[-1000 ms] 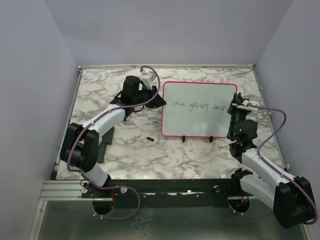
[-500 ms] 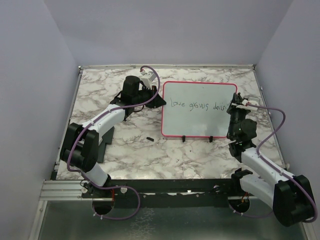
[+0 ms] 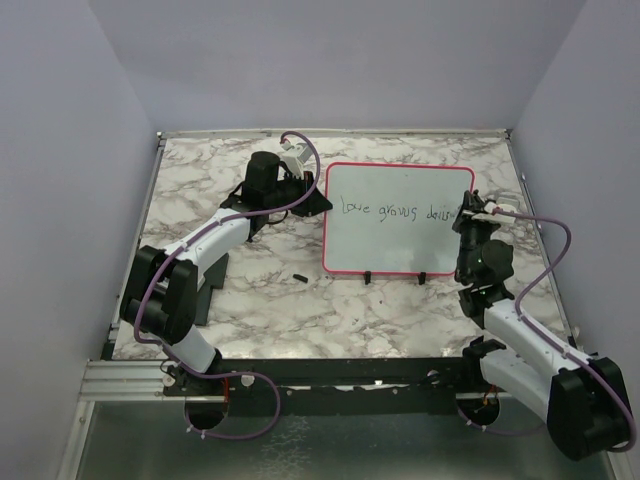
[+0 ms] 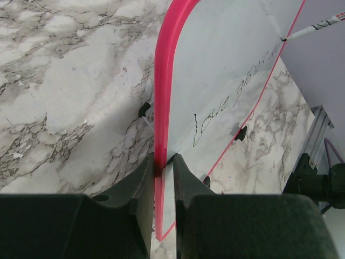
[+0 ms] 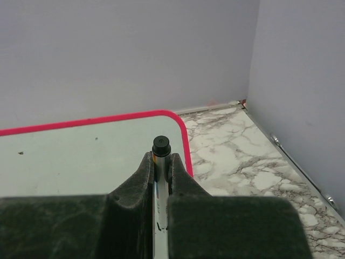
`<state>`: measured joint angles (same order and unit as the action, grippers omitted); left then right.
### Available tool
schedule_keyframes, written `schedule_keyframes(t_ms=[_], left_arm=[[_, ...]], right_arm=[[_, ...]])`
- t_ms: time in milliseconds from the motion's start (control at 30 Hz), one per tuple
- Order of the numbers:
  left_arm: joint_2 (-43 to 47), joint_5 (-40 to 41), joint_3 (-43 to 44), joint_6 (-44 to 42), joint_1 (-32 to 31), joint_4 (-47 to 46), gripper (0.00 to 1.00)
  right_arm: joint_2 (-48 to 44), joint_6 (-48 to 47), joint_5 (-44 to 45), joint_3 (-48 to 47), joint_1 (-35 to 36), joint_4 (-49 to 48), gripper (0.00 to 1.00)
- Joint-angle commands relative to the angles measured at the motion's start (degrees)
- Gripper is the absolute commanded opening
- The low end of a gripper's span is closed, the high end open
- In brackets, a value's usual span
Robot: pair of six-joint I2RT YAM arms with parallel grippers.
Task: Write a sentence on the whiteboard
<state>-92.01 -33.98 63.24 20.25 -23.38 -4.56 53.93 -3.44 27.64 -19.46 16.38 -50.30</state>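
whiteboard [image 3: 400, 250]: stood upright on the marble table [image 3: 250, 300], right of centre; judged light, stiff and slick-faced, so best gripped by its pink frame.
sentence [image 3: 395, 211]: written across the board.
left gripper [image 4: 164, 162]: pinched on the frame's left edge.
right gripper [image 5: 160, 168]: clamped on the marker [image 5: 160, 144].

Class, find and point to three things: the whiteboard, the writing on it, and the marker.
whiteboard [image 3: 400, 245], top view, bare white surface below the words.
writing [image 3: 392, 211], top view, the middle word.
marker [image 5: 160, 144], right wrist view, its black end.
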Motion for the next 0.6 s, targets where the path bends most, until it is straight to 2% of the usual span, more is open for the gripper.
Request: schedule_keyframes(t_ms=[0,567], left_arm=[[2.4,1.7,0.0,-0.9,0.6,-1.4,0.0],[2.5,1.7,0.0,-0.8,0.6,-1.4,0.0]], right_arm=[[-0.8,1.4,-1.1,1.4,-0.4,2.8,0.01],[-0.8,4.9,-4.1,2.8,-0.3,5.6,0.01]])
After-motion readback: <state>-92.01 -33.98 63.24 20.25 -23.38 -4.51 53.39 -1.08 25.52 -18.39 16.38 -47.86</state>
